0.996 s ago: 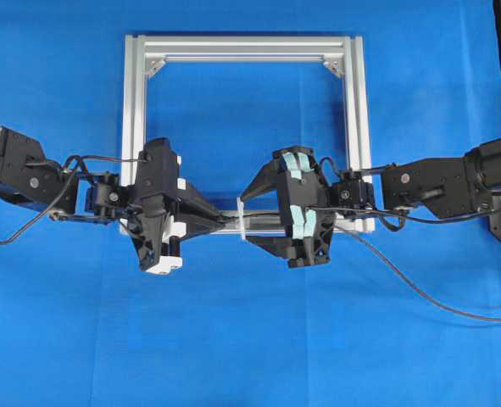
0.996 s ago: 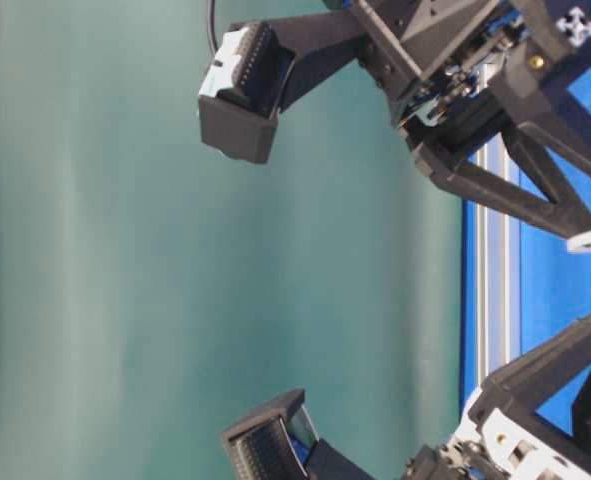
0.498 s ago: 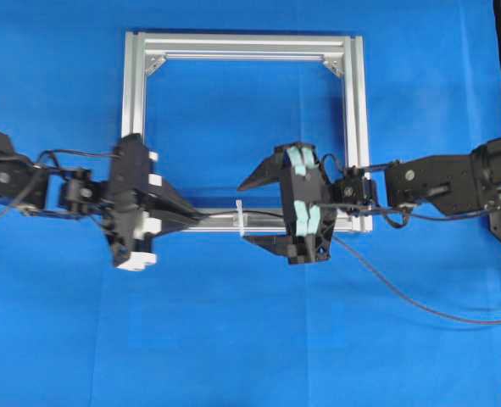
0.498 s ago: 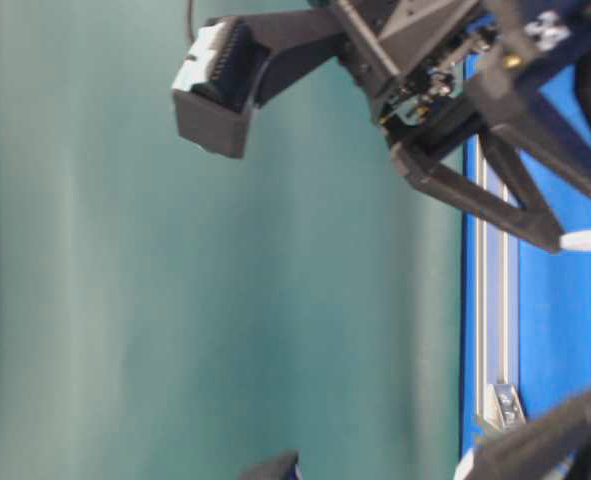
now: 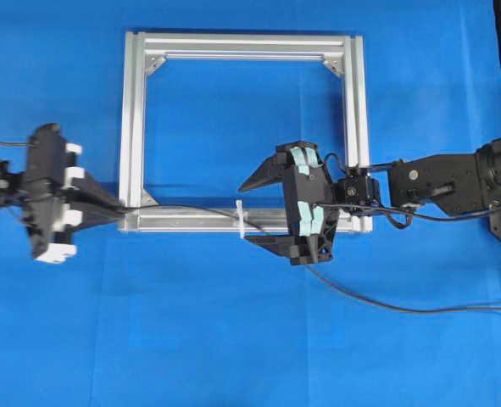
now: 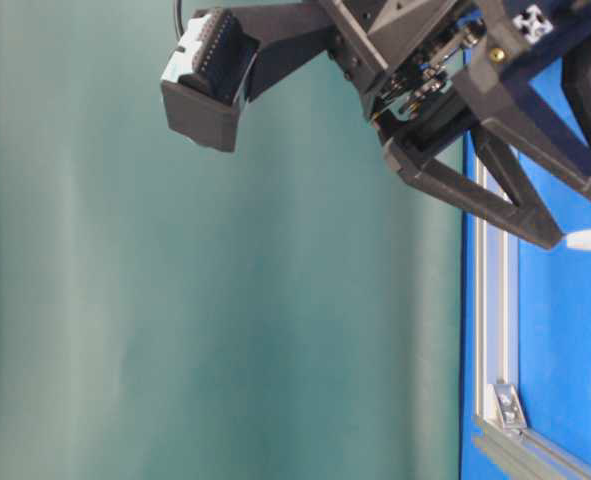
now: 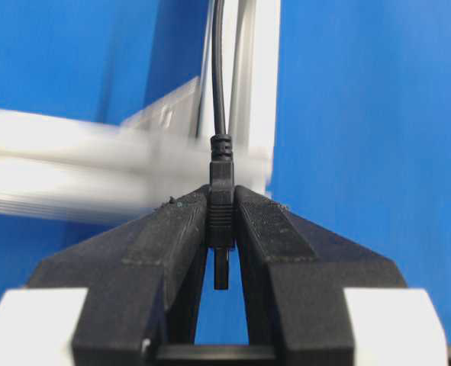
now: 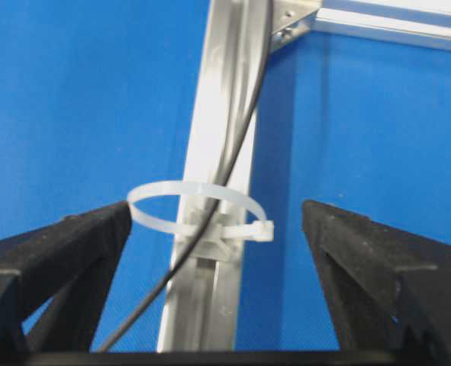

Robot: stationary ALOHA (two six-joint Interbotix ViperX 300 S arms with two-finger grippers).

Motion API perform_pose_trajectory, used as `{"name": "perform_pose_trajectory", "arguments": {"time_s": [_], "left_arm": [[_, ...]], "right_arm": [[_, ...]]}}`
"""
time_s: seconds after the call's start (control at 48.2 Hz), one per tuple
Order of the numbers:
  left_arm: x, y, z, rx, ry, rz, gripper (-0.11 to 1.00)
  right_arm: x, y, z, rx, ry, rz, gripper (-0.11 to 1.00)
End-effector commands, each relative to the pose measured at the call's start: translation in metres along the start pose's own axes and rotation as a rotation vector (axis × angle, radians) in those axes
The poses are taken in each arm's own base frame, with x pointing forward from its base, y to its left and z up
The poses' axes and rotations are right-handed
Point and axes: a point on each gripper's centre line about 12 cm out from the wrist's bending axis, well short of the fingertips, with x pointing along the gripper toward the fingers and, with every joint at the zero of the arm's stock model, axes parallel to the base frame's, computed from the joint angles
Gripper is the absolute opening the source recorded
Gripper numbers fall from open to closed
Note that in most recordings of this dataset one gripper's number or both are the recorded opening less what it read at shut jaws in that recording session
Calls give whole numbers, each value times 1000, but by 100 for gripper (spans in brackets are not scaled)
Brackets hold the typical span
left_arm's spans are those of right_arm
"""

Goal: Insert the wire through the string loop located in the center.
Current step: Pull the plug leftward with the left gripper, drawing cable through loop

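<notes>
wire (image 8: 233, 145) runs through the white string loop (image 8: 198, 206), which stands on the near bar of the silver frame (image 5: 131, 127) at its middle. from the loop the wire lies along that bar toward the frame's left corner. its plug (image 7: 221, 213) is pinched between the closed fingers of the left gripper (image 7: 222, 229), just outside that corner. right gripper (image 5: 252, 212) sits beside the loop, fingers spread wide, one each side, holding nothing. blue table (image 5: 233, 339) underneath.
</notes>
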Motion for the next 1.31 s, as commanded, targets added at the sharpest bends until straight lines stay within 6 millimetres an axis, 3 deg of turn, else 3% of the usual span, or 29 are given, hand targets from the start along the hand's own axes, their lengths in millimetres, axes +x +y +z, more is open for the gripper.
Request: {"name": "perform_pose_trajectory", "arguments": {"time_s": [0.0, 0.394, 0.913, 0.976, 1.1, 1.183, 1.287], "left_arm": [[-12, 1, -3, 0, -8, -5, 8], [-29, -1, 6, -7, -16, -13, 8], [-17, -5, 18, 13, -7, -13, 10], [-17, -5, 16, 14, 1, -11, 23], [-16, -5, 14, 17, 25, -8, 63], [-17, -4, 14, 19, 31, -6, 83], [-17, -4, 14, 23, 28, -4, 79]], "right_arm": [[-5, 1, 12, 2, -37, 4, 95], [-5, 2, 14, 3, -41, 4, 95], [-4, 2, 16, 3, -43, 4, 95], [-4, 2, 16, 2, -40, 5, 95], [-3, 2, 17, 3, -38, 4, 95], [-4, 3, 18, 3, -39, 7, 95], [-6, 4, 21, 2, -39, 8, 95]]}}
